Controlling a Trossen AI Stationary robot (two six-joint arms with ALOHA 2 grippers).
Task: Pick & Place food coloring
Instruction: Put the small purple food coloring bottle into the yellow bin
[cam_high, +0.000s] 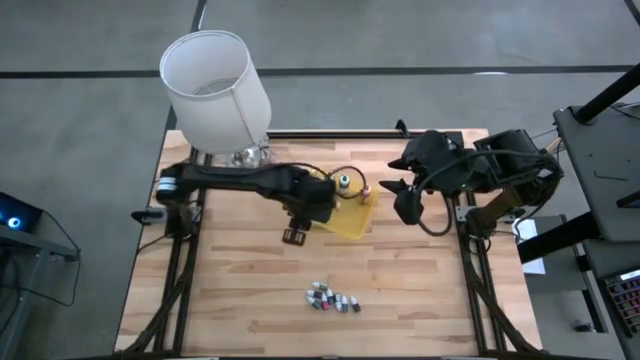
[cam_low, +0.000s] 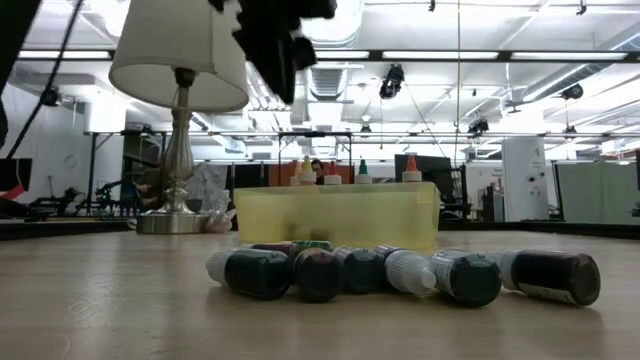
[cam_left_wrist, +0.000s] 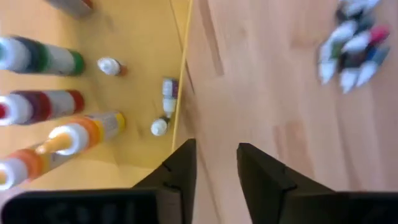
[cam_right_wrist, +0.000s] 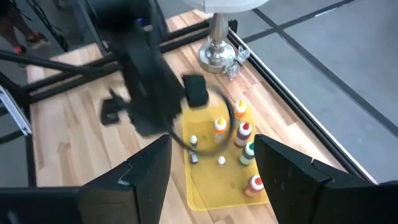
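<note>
Squeeze bottles (cam_left_wrist: 59, 59) of green, red and orange stand grouped in the yellow tray (cam_high: 352, 222) near mid-table, with three small white-capped vials (cam_left_wrist: 168, 93) on the tray floor beside its edge, while a heap of tiny vials (cam_high: 332, 299) lies on bare wood toward the front, well apart from the tray. The split suggests a job part done: the tray appears to be the collecting point, and the heap what remains to be fetched. The left gripper (cam_left_wrist: 214, 168) hangs above the tray's front edge, its fingers a narrow gap apart with nothing seen between them, a pose that fits a jaw just emptied or being readied for another trip. Open tabletop lies between it and the heap, so no obstacle bars the way; the likelier trouble is the heap itself, where vials lie touching and picking one could nudge its neighbours. The right gripper (cam_right_wrist: 211, 168) waits off the tray's right side, fingers wide apart and empty, looking down on the tray and the left arm crossing it. A white-shaded lamp (cam_high: 215, 85) stands at the table's rear left corner, behind the tray and clear of both arms' likely paths. The wooden table (cam_high: 240, 290) also carries a crumpled clear plastic bag beside the lamp's base.
</note>
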